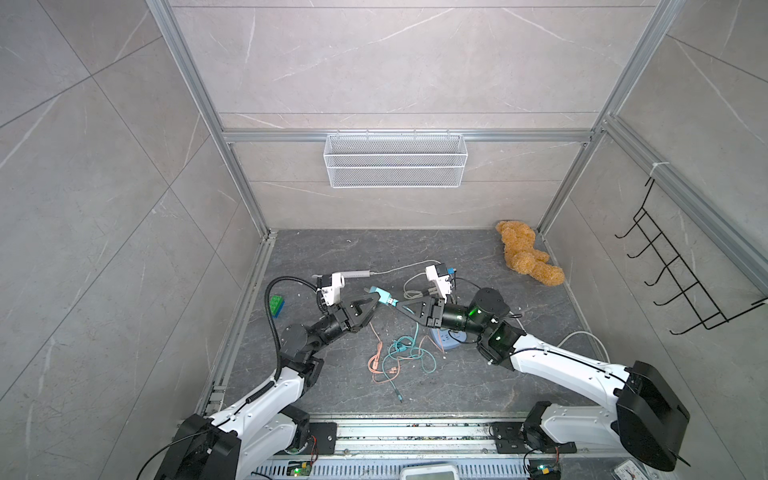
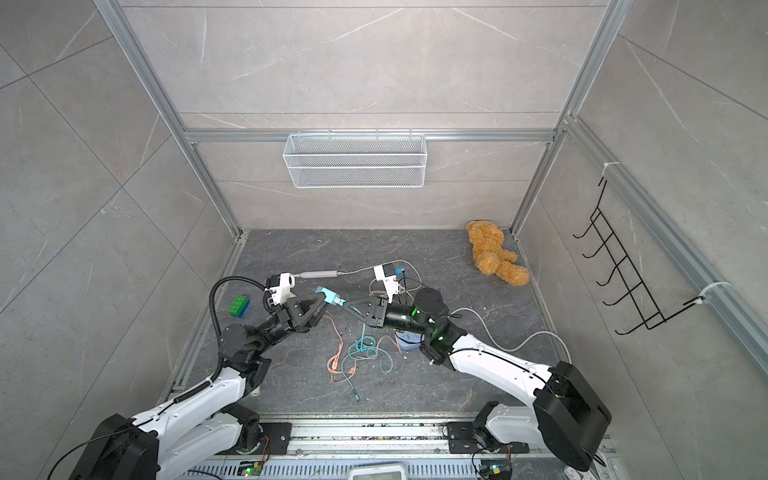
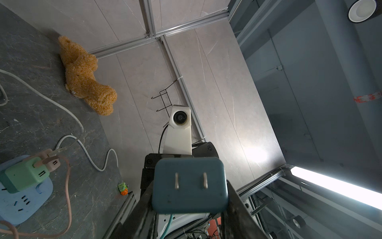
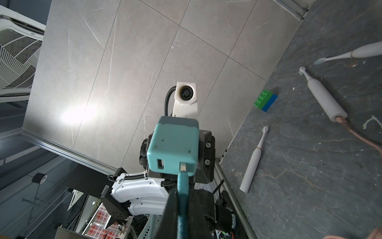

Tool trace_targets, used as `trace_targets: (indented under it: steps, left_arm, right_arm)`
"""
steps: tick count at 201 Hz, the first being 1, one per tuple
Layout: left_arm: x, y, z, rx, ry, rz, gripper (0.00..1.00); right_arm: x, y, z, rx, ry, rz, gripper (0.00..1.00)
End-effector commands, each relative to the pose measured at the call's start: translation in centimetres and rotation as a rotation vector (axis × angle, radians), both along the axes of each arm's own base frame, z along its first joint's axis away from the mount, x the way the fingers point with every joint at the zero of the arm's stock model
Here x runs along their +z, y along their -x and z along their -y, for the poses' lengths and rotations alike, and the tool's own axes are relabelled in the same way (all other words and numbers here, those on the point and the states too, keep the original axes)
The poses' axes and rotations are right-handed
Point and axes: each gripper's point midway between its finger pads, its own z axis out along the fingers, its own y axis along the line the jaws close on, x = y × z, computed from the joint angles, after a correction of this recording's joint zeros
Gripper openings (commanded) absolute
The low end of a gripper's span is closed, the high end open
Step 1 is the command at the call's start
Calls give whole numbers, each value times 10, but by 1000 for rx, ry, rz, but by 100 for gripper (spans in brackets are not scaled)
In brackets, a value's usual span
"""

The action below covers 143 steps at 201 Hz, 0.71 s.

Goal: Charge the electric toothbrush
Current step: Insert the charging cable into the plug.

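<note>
1. Right, starting nearest: spotting the teal cable (image 1: pixel 403 348) coiled on the desk (image 1: pixel 332 249), its far end lying loose, feeding no brush yet.
2. Moving up to the blue power strip (image 3: pixel 26 204): carrying a green adapter (image 3: pixel 24 175) and a pink adapter (image 3: pixel 52 163) already, spare slots showing.
3. Rising above the desk now: left claw (image 1: pixel 375 297) partly open, clamped across the teal adapter (image 3: pixel 190 184), prongs bare and in no socket.
4. Meeting it nose to nose: right claw (image 1: pixel 398 305) pinched almost fully closed on the cable's USB plug (image 4: pixel 183 178), sitting at the adapter's port; cannot tell how deep.
5. Glancing toward the desk's edge: slim white electric toothbrush (image 4: pixel 254 159) lying flat, no lead at its base. Farther back, a thicker brush (image 4: pixel 324 97) wired to a pink cable (image 3: pixel 69 190).
6. Calling it roughly midway: plug and adapter being mated; still to come, by the look of it, adapter into the strip and loose end into the toothbrush.
7. Finishing at the back: teddy bear (image 1: pixel 528 253) in the corner, wire basket (image 1: pixel 395 176) on the wall.
</note>
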Motion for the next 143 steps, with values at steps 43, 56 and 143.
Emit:
trace_targets:
  steps: [43, 56, 143]
  left_arm:
    - [18, 50, 27, -174, -98, 223, 0]
    - [17, 50, 31, -157, -107, 226, 0]
    - [1, 7, 16, 91, -74, -39, 0]
  right_arm:
    - [1, -7, -3, 10, 60, -84, 0]
    - [8, -9, -7, -11, 30, -64, 0]
    - [-40, -6, 42, -301, 379, 452, 47]
